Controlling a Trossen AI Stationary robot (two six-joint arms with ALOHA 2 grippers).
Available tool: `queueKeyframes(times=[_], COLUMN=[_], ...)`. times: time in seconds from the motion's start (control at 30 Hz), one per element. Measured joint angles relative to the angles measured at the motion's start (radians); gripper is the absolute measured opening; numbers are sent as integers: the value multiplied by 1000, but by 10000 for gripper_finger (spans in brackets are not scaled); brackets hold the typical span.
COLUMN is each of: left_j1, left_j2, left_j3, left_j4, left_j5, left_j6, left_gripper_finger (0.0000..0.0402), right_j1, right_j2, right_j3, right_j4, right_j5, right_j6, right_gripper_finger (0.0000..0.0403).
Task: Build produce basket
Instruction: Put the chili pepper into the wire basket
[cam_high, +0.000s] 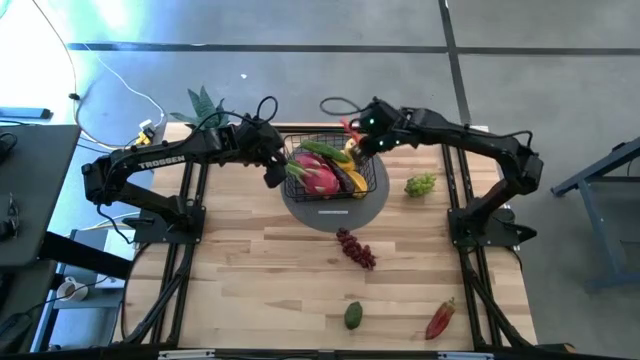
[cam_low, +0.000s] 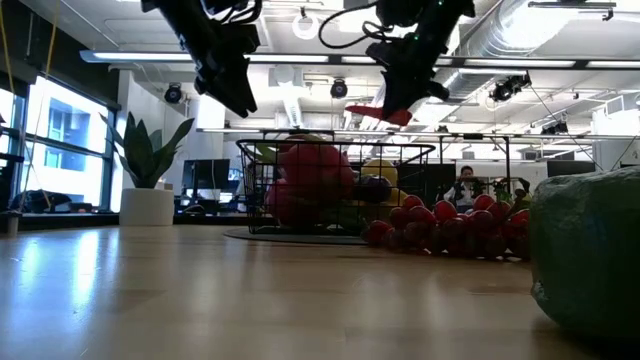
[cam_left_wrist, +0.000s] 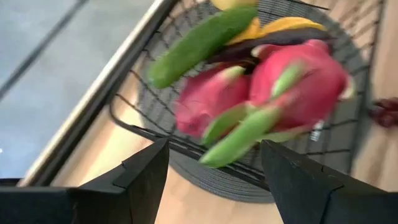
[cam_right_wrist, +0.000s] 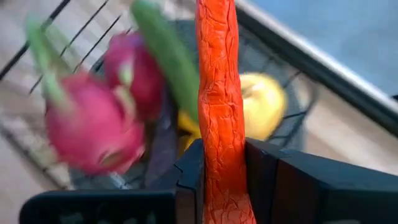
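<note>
Basket (cam_high: 372, 186): black wire mesh, flared, far centre on round grey mat (cam_high: 325, 215); holds pink dragon fruits (cam_high: 316, 174), cucumber (cam_high: 326, 149); right gripper (cam_high: 356, 137) above, clamping red chilli (cam_right_wrist: 219, 112); left gripper (cam_high: 274, 172) wide, empty.

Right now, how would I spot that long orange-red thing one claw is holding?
Find the black wire-mesh basket on the wooden table. Above its far right corner the right gripper pinches a wrinkled orange-red chilli. It alone hangs in the air.

The pale wooden-plank table (cam_high: 250, 260) carries a round grey mat (cam_high: 300, 212), green grapes (cam_high: 420, 185), purple grapes (cam_high: 356, 249), an avocado (cam_high: 353, 315) and a red chilli (cam_high: 439, 320).
</note>
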Motion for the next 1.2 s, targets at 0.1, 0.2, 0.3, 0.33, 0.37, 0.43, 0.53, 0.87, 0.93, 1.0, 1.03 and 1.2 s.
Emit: queueKeyframes(times=[0.1, 0.2, 0.3, 0.33, 0.37, 0.43, 0.53, 0.87, 0.93, 1.0, 1.03, 1.2], left_j1=[0, -3, -19, -28, -37, -58, -94, -222, -243, -263, -271, -307], left_j2=[0, 0, 0, 0, 0, 0, 0, 0, 0, 0, 0, 0], left_j3=[0, 0, 0, 0, 0, 0, 0, 0, 0, 0, 0, 0], left_j4=[-6, -5, -5, -5, -5, -5, -1, 15, 15, 15, 17, 18], left_j5=[62, 105, 113, 113, 115, 134, 166, 165, 166, 165, 165, 157], left_j6=[0, 0, 0, 0, 0, -1, -18, -29, -29, -27, -27, -27], left_gripper_finger=[241, 241, 241, 241, 241, 241, 241, 241, 241, 241, 241, 253], right_j1=[48, 85, 117, 127, 136, 148, 159, 158, 157, 154, 153, 153], right_j2=[0, 1, 0, 1, 1, 1, 1, 3, 3, 3, 3, 3], right_j3=[-20, -43, -78, -92, -105, -130, -166, -246, -246, -246, -246, -246], right_j4=[4, 7, 34, 45, 56, 99, 158, 223, 223, 221, 221, 219], right_j5=[-7, -8, -8, -8, -8, -5, -5, -4, -4, -4, -4, -3], right_j6=[-24, -23, -22, -18, -10, 8, 22, 26, 26, 26, 27, 53], right_gripper_finger=[59, 59, 59, 59, 59, 59, 59, 59, 59, 61, 63, 90])
